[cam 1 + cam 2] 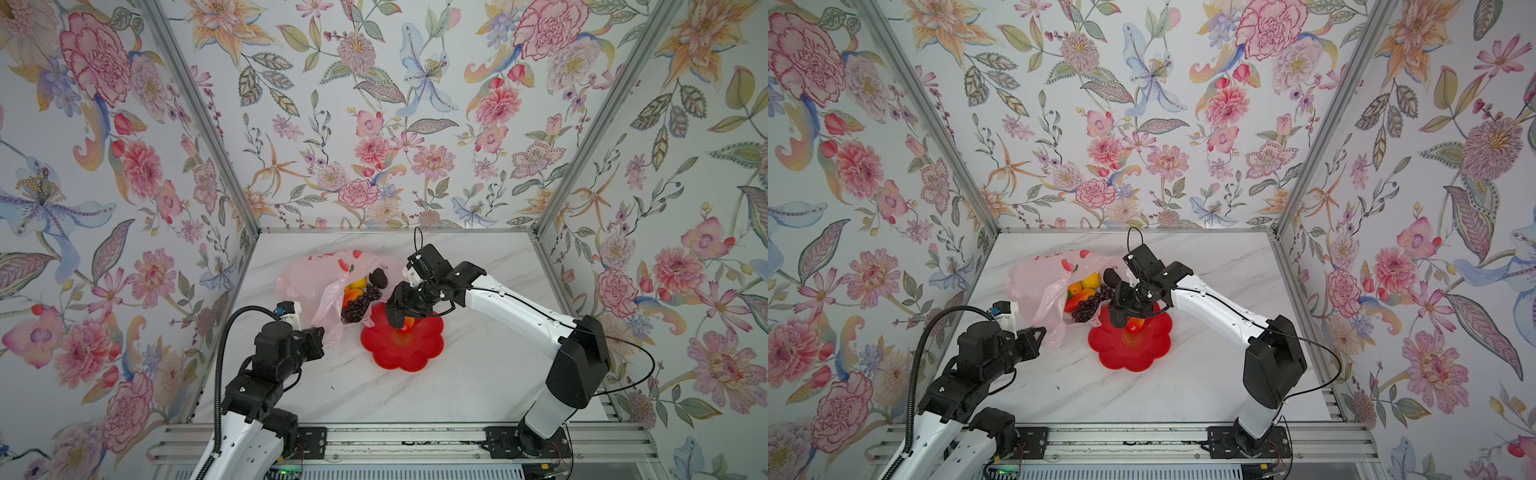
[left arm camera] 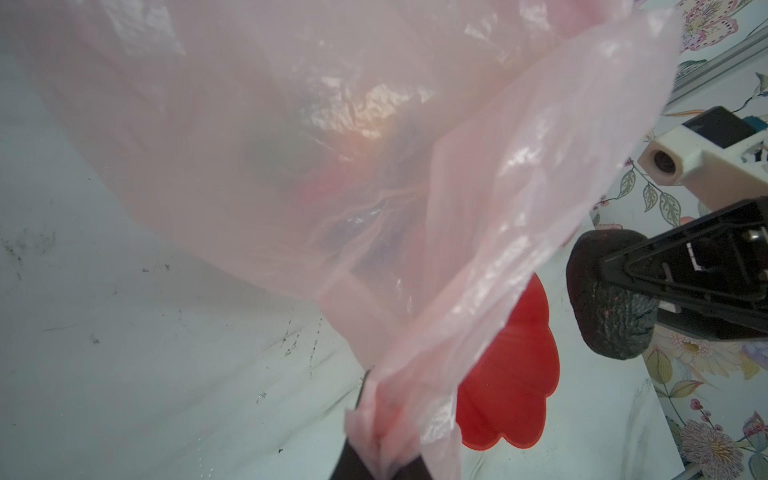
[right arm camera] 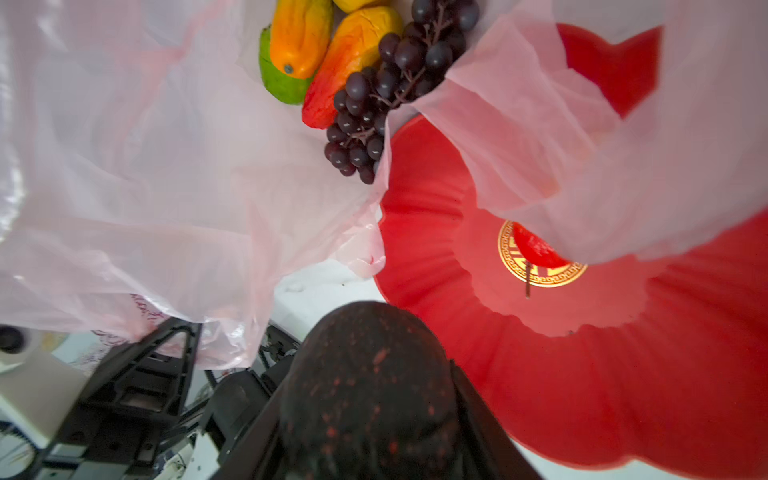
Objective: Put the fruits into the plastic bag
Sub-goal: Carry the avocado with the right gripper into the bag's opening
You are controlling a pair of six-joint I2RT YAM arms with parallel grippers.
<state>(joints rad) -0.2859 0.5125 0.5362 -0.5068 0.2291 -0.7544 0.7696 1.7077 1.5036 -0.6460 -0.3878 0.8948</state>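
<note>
The pale pink plastic bag lies at the back left, its mouth facing the red plate. My left gripper is shut on the bag's front edge and lifts it. Inside lie a purple grape bunch, two orange mangoes and a yellow fruit. A blackish avocado rests at the mouth's far rim. My right gripper is shut on another blackish avocado above the plate's near-bag edge. A red-orange fruit sits on the plate.
The red flower-shaped plate lies mid-table, and a loose bag flap drapes over part of it. Marble tabletop stretches to the front and right. Floral walls close in three sides.
</note>
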